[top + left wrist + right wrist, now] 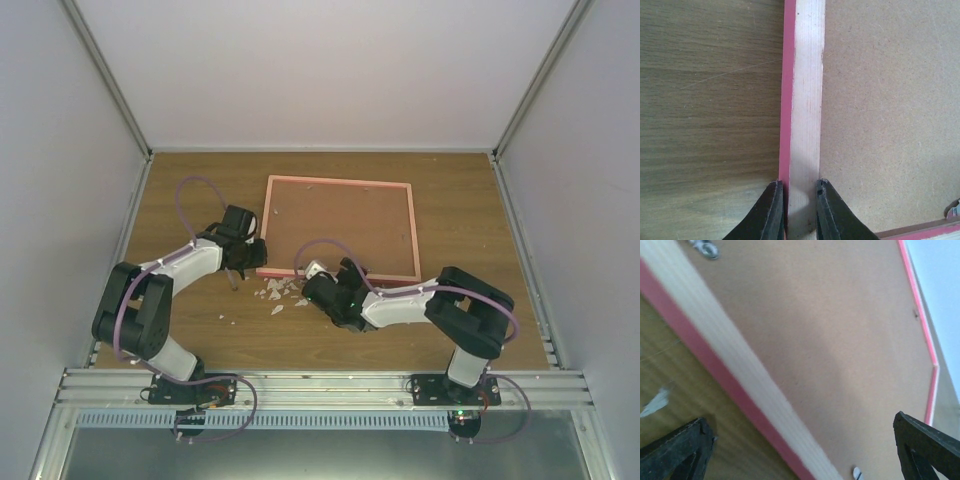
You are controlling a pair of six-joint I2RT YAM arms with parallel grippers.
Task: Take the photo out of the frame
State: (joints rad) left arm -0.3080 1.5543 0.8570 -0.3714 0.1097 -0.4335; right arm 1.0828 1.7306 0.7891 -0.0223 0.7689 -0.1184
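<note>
Left of the table's centre, left jaws clamp the frame's side rail; right jaws gape over its near rail. Frame face-down, photo hidden beneath backing board. Advice: pin rail steady, lift board gently.

The pink frame lies flat, face down (brown back upward), centred on the wooden table.
</note>
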